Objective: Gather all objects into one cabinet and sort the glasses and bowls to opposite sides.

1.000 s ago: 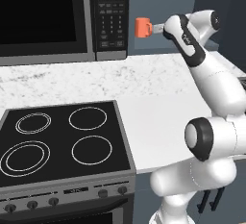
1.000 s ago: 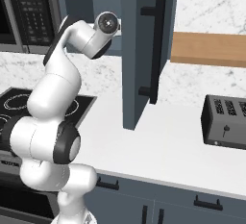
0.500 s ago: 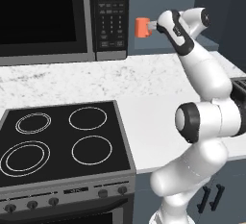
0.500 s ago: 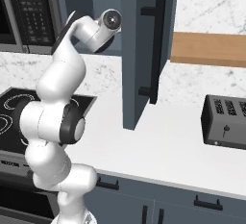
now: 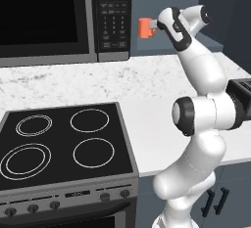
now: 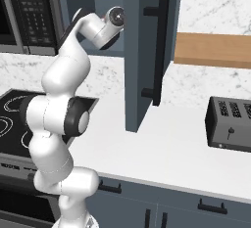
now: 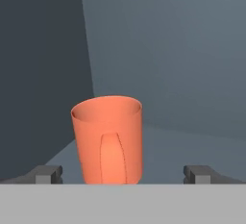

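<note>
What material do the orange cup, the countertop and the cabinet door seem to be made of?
Orange cup: probably matte plastic or glazed ceramic; even colour, soft shading, no sharp highlights. The look leaves this open.
Countertop: looks like polished stone or a stone imitation; plain, even white.
Cabinet door: seems painted wood or laminate; flat slate-blue, no visible grain, with a black bar handle, likely metal.

The grey band cuts off the orange cup's [image 7: 108,139] base.

The arm [image 5: 196,60] has leaned further toward the orange cup [image 5: 145,28] (elbow folding up).
</note>
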{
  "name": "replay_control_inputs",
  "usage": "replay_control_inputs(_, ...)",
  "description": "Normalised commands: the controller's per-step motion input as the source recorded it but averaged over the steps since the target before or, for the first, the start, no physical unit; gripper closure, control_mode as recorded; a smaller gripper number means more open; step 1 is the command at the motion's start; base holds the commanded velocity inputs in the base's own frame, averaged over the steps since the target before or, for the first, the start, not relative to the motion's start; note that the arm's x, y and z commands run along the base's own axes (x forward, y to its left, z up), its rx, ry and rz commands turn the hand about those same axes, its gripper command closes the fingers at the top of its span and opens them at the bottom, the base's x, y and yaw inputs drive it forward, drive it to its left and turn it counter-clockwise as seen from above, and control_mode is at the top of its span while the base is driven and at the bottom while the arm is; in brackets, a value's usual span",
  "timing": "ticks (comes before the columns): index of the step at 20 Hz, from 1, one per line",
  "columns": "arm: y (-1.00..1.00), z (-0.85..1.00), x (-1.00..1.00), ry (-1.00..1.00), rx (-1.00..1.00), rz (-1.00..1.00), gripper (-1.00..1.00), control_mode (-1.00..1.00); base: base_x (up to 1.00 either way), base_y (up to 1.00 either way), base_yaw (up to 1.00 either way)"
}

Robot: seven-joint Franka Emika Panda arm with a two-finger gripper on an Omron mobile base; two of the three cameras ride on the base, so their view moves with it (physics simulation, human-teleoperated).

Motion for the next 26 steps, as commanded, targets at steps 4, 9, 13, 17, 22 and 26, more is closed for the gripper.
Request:
replay_control_inputs(4,0.03,0.0,0.04,0.02,0.0,0.0,-1.0,-1.0,0.0,0.0,0.0)
replay_control_inputs(9,0.11,0.0,0.06,0.03,0.0,0.0,-1.0,-1.0,0.0,0.0,0.0)
replay_control_inputs(13,0.12,0.0,0.08,0.02,0.0,0.0,-1.0,-1.0,0.0,0.0,0.0)
replay_control_inputs(17,0.1,0.0,0.09,0.03,0.0,0.0,-1.0,-1.0,0.0,0.0,0.0)
replay_control_inputs(22,0.02,0.0,0.05,0.03,0.0,0.0,-1.0,-1.0,0.0,0.0,0.0)
replay_control_inputs(26,0.0,-0.01,0.0,0.0,0.0,0.0,-1.0,-1.0,0.0,0.0,0.0)
